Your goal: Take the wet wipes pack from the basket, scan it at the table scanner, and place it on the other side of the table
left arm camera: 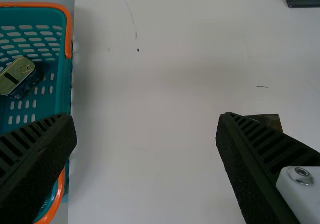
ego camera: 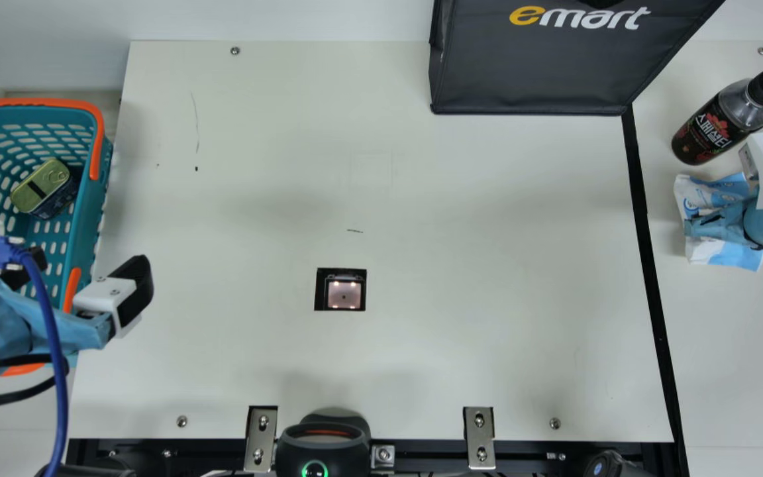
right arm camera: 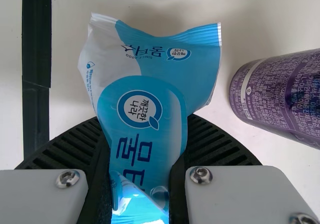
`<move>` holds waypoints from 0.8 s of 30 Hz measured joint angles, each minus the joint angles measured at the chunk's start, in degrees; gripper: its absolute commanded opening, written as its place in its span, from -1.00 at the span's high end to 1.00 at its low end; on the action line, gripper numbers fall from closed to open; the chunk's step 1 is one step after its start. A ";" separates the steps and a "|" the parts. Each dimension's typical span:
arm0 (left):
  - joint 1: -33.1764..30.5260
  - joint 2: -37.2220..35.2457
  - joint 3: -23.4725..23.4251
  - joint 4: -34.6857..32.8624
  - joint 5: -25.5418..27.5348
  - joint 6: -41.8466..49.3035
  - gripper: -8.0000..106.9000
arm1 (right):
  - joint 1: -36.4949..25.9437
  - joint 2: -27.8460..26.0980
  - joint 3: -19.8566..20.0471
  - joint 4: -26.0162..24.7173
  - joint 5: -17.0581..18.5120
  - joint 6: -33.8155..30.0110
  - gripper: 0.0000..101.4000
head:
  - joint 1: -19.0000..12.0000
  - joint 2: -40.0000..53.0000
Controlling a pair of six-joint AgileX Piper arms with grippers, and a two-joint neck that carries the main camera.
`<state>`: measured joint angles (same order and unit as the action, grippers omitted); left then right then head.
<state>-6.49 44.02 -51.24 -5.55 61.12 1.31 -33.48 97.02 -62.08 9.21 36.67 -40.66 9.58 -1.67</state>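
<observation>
On the right side of the table, beyond the black strip, my right gripper is over the blue and white wet wipes pack. In the right wrist view the pack is pinched between the ribbed fingers of my right gripper, its sealed end jutting out past them. My left gripper stands open at the right rim of the teal basket; the left wrist view shows nothing between the fingers of this gripper. The scanner is set in the middle of the table.
A dark bottle lies beside the pack, and a purple container is near it. A tin sits in the basket. The black bag stands at the back; a black handheld device is at the front edge.
</observation>
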 measured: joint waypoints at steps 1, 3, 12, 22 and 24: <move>0.00 0.00 0.00 0.00 0.00 0.00 -0.71 | -0.06 0.06 0.11 0.00 -0.12 -0.23 0.47 | -0.09 0.00; 0.00 0.00 0.00 0.00 0.00 0.00 -0.71 | -0.13 0.07 0.18 0.00 -0.37 -0.54 0.34 | 0.00 0.00; 0.00 0.00 0.00 0.00 0.00 0.00 -0.71 | 0.04 0.07 0.74 0.30 -1.20 -0.79 -0.25 | 0.00 0.00; 0.00 0.00 0.00 0.00 0.00 0.00 -0.71 | 0.93 -1.60 1.41 0.23 -1.36 -0.92 -0.87 | -0.09 0.00; 0.00 0.00 0.00 0.00 0.00 0.00 -0.71 | 1.27 -2.33 1.41 0.08 -1.29 -0.92 -0.87 | -0.09 0.00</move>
<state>-6.49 44.02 -51.24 -5.55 61.12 1.31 -32.21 94.69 -60.67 9.29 35.38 -41.58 9.49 -1.67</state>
